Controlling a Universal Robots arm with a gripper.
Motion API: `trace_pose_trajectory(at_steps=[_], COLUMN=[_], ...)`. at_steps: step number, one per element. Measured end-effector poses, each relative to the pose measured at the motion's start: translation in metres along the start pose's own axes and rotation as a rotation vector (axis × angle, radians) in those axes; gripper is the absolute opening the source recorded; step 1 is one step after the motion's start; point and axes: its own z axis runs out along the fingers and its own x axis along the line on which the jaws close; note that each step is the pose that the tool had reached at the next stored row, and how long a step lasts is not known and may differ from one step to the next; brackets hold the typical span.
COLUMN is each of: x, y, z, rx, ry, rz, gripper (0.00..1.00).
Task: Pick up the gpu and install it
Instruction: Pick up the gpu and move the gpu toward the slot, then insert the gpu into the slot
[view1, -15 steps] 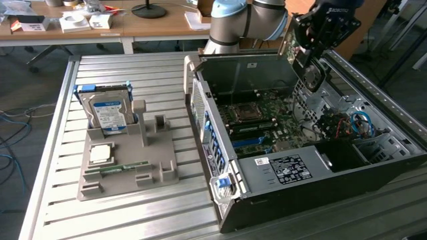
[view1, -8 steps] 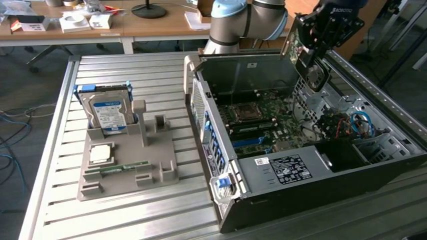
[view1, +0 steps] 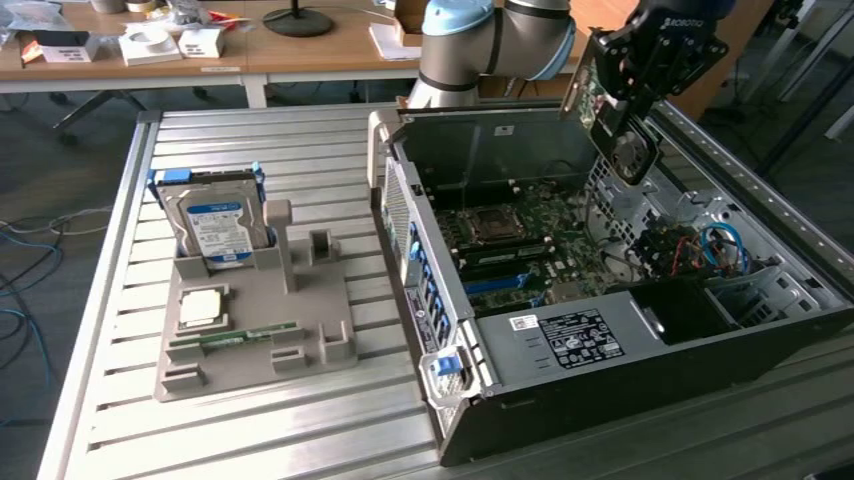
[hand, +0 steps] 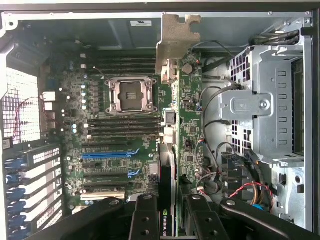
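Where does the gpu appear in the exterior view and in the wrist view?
Exterior view: the gpu hangs clamped in the jaws over the open computer case, toward the exterior view's right.
Wrist view: the gpu is seen edge-on, reaching from the jaws out over the motherboard.
Shared landmark: the CPU socket.

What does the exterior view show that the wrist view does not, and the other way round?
Exterior view adds: the grey plastic holder tray on the slatted metal table, carrying a blue-labelled silver hard drive and a slim green RAM stick. Wrist view adds: the NVIDIA lettering on the dark green gpu card, seen edge-on between black claw fingers. Both share: the open black computer case, its green motherboard, and the claw shut on the gpu above it.
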Motion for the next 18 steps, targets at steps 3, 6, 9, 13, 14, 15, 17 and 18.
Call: trace_pose_trajectory(at_steps=[3,6,9,13,14,15,17,18], x=[-0.0017,-0.0021,-0.002,-0.0021,-0.002,-0.0021,-0.002,-0.002], y=[0.0001,0.0001,0.0001,0.0001,0.0001,0.0001,0.0001,0.0001], z=[0.0001,0.0002,0.0002,0.0002,0.0002,0.0002,0.0002,0.0002], rx=[0.0,-0.0001,-0.0001,0.0,-0.0001,0.0,-0.0001,-0.0001], ry=[0.0,0.0,0.0,-0.0001,0.0,0.0,0.0,0.0001], rz=[0.0,0.0,0.0,0.0,0.0,0.0,-0.001,-0.003], gripper=[0.26,0.26,0.26,0.26,0.26,0.26,0.26,0.26])
